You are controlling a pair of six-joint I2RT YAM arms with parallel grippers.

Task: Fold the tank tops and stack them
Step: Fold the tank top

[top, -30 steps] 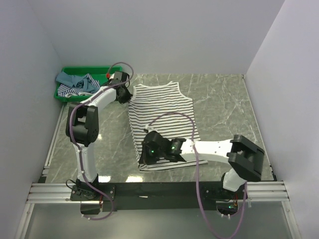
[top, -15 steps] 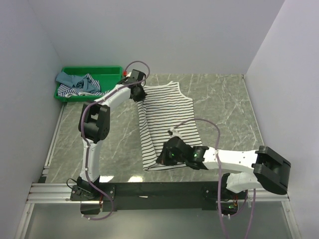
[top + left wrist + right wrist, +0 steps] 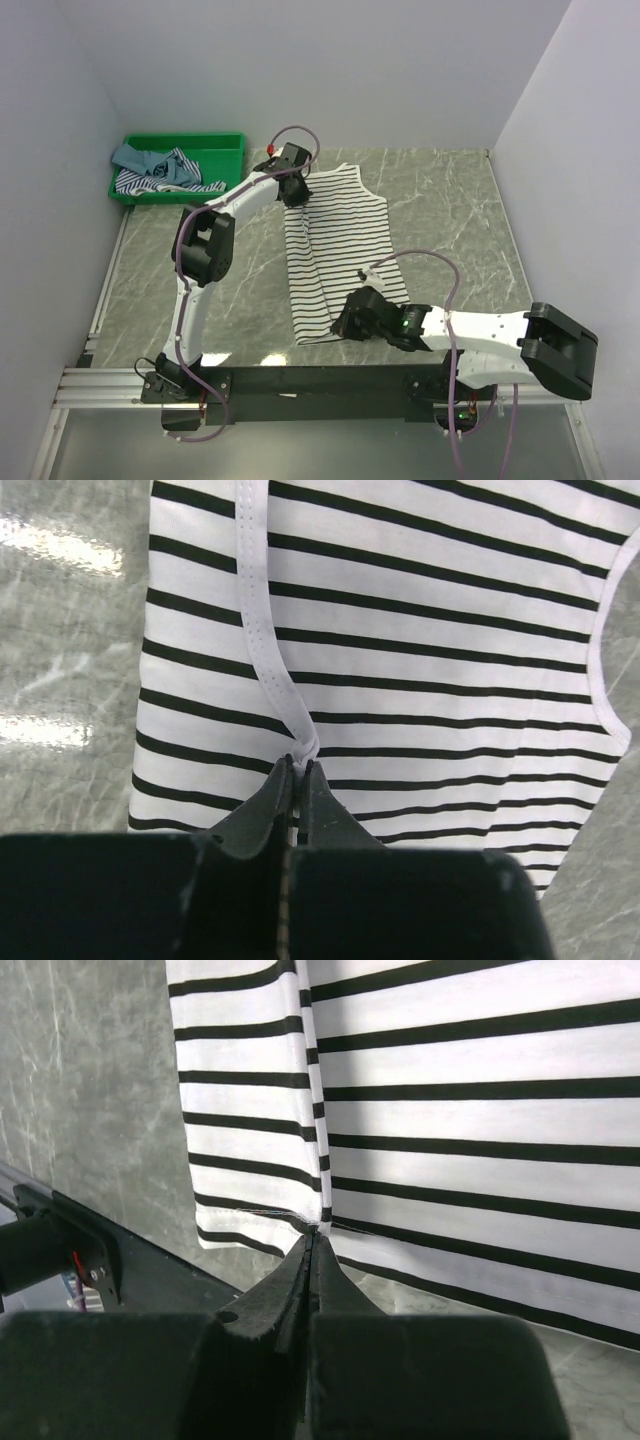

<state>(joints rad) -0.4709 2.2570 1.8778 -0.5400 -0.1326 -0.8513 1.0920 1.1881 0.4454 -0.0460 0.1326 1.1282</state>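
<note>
Fabric of the striped top lies lengthwise on the bench, straps toward the far wall and hem toward the arm bases. Along its left side a long strip looks turned over onto the rest, leaving a lengthwise crease.

At the far end, the left hand is closed on the top's white trim. In the left wrist view the fingertips meet with the trimmed edge pinched between them, and the striped cloth spreads flat beyond, grey bench showing at the left.

At the near end, the right hand is closed on the hem. In the right wrist view its fingertips pinch the bottom edge where a seam runs up the cloth; the part right of the seam reaches a little lower than the part to the left.

A green tray sits at the bench's far left corner, well apart from the striped top. It holds the teal top and the blue-striped top, both crumpled and touching each other.
</note>
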